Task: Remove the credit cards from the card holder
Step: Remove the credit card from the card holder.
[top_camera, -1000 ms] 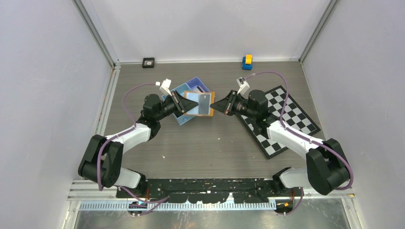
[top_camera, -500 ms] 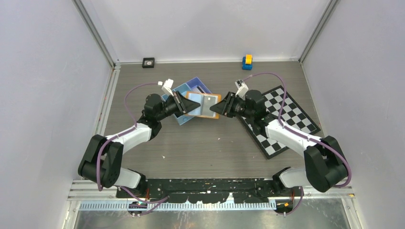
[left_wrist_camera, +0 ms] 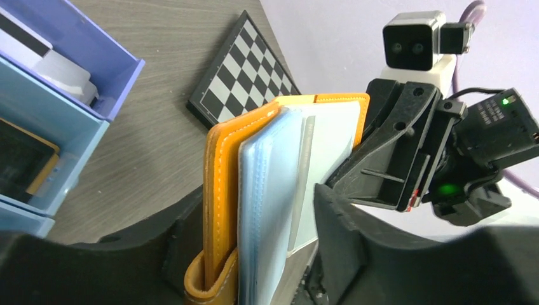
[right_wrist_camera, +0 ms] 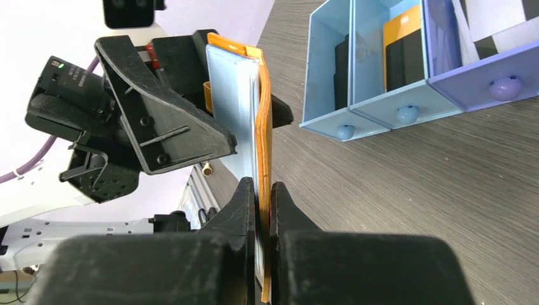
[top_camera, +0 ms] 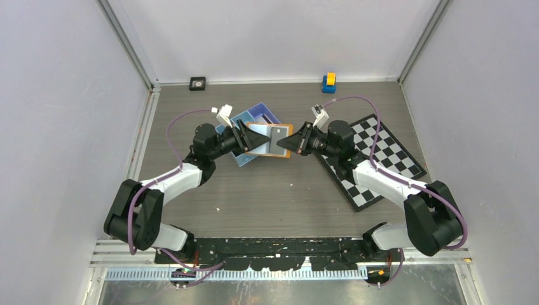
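The card holder (left_wrist_camera: 219,181) is off the table, standing on edge just beside the blue tray (right_wrist_camera: 473,75). In the overhead view it overlaps the tray's right corner. It hangs between the two arms, which meet it from opposite ends.

The right gripper (top_camera: 287,142) reaches it from the side away from the tray. Its fingers are pinched tight on the holder's far edge, clamping the orange cover together with a pale sheet inside it.

The left gripper (top_camera: 254,140) comes in over the tray. Its jaws are spread wide, one on each side of the holder's near end. Whether either finger touches the cover cannot be told.

Between those spread fingers the holder fans loose, with the orange cover to one side. The pale blue-grey plastic sleeves (left_wrist_camera: 279,171) are splayed beside the cover and are tucked inside it.

A chessboard mat (top_camera: 394,149) lies flat on the table well beyond the holder, on the side away from the tray. Dark flat items stand in the tray's compartments.
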Available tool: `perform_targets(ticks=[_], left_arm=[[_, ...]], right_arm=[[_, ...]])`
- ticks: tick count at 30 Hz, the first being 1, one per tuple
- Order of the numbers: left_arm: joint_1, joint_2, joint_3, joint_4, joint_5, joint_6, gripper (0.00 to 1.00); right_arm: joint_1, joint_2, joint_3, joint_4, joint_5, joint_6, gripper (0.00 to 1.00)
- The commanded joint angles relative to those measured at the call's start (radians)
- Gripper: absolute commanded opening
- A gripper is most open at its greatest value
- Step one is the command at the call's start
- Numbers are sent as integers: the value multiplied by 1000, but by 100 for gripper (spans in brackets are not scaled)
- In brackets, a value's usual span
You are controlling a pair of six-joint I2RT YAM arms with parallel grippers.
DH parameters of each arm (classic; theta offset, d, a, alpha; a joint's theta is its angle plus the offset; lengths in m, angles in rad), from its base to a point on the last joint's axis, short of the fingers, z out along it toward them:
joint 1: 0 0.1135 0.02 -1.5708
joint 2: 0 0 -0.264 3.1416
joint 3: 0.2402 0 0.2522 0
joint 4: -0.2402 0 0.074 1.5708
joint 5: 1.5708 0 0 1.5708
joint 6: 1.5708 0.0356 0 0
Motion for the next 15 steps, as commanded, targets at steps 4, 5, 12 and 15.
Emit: perform_targets(ticks=[4,5,12,15], left_arm=[[-3,6,41,79,57,-18,69],[-3,12,41,91,62,-24,69],[-14,35,62,106,98,-29,48],[-14,34,61,116,99,-35,26]], right_arm=[[7,-26,-20,177,-64,51,0],[7,-24,-20,179,-65,53,1],[7,-10,-18,212,-91,77,2],[6,-17,-21,203,-76,71,16]])
